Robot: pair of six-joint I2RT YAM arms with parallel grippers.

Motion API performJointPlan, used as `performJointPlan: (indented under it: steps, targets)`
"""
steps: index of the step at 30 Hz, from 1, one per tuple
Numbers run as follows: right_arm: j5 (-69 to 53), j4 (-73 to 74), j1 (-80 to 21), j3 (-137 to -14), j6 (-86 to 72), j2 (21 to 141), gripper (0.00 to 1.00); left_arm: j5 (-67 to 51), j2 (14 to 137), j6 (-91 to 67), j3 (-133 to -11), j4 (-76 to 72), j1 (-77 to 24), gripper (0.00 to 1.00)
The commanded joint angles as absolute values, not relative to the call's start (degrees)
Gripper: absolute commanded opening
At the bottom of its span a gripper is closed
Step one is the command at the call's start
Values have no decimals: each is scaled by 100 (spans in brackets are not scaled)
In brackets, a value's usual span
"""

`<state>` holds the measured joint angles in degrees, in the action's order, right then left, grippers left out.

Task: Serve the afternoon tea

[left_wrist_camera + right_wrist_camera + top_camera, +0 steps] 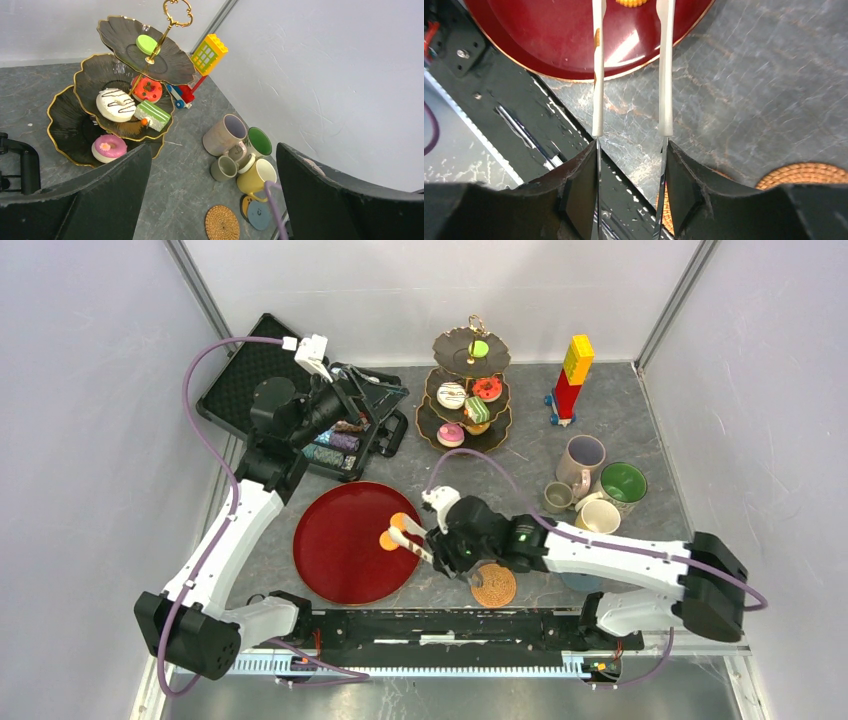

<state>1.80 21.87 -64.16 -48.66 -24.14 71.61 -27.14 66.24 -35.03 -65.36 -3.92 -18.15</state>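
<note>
My right gripper (442, 548) (630, 150) is shut on metal tongs (666, 75) with white arms, which reach over the red tray's (335, 570) right side. An orange round sweet (390, 539) lies between the tong tips, and a second one (404, 522) sits just beside them. The three-tier stand (424, 426) at the back holds donuts, a green cake (154, 115) and a green macaron (145, 44). Lilac (582, 456), green-lined (623, 483), small grey (556, 497) and yellow (598, 517) mugs cluster at the right. My left gripper (345, 400) (212, 150) hangs open and empty over the black case.
A woven coaster (493, 586) lies under my right wrist, and a blue coaster (259, 215) lies by the yellow mug. The open black case (235, 385) is at the back left, and the red-and-yellow block tower (572, 375) at the back right. Grey walls close in the table.
</note>
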Motion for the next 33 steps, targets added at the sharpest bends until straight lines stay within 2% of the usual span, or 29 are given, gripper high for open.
performJointPlan:
  steps: [1,9,33]
  targets:
    - [669,2476,-6698,-5542,-2881,7685,54,-2711,6586,-3543,-6578,-511,-1854,100]
    - [823,2891,-6919,-6107,-2703,8392,54,-2704,6582,-3526,-6583,-510,-1854,100]
    - [1350,3195,-7327,-6756,-2284,9588,58,-2776,6599,-3546,-6617,-510,-1852,100]
